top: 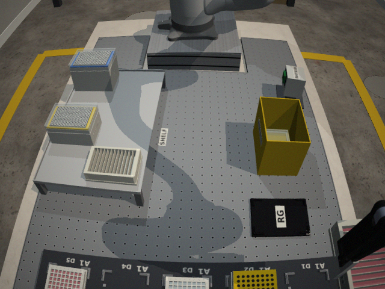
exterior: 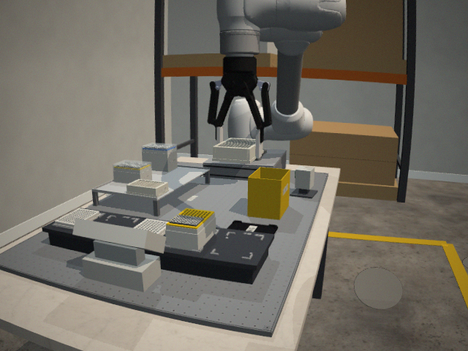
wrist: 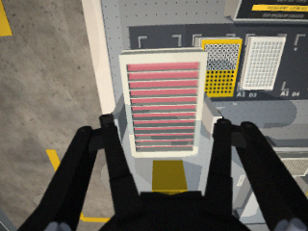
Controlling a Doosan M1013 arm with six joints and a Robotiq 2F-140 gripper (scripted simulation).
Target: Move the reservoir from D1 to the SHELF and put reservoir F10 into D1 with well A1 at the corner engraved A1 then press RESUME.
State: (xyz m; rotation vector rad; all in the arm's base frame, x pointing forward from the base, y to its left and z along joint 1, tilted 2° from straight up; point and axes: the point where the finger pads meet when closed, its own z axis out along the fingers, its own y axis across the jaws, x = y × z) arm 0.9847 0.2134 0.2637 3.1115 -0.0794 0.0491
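My gripper [exterior: 238,130] is shut on a cream 12-trough reservoir [exterior: 235,150] with pink liquid in its troughs. It holds the reservoir level, high above the table. In the top view the reservoir [top: 360,264] is at the lower right, beside the D1 brackets [top: 310,273], which stand empty. The wrist view shows the reservoir [wrist: 164,103] between my fingers, over the table's edge by the deck row. A second cream reservoir [top: 112,164] sits flat at the near end of the SHELF [top: 99,130].
Two tip racks [top: 93,68] [top: 73,123] stand on the SHELF. A yellow bin [top: 281,136], the RG nest [top: 278,217] and the RESUME post [top: 293,82] stand on the right. D2 holds a yellow tip rack [top: 254,279]; D3 [top: 186,282] and D5 [top: 65,276] hold open plates.
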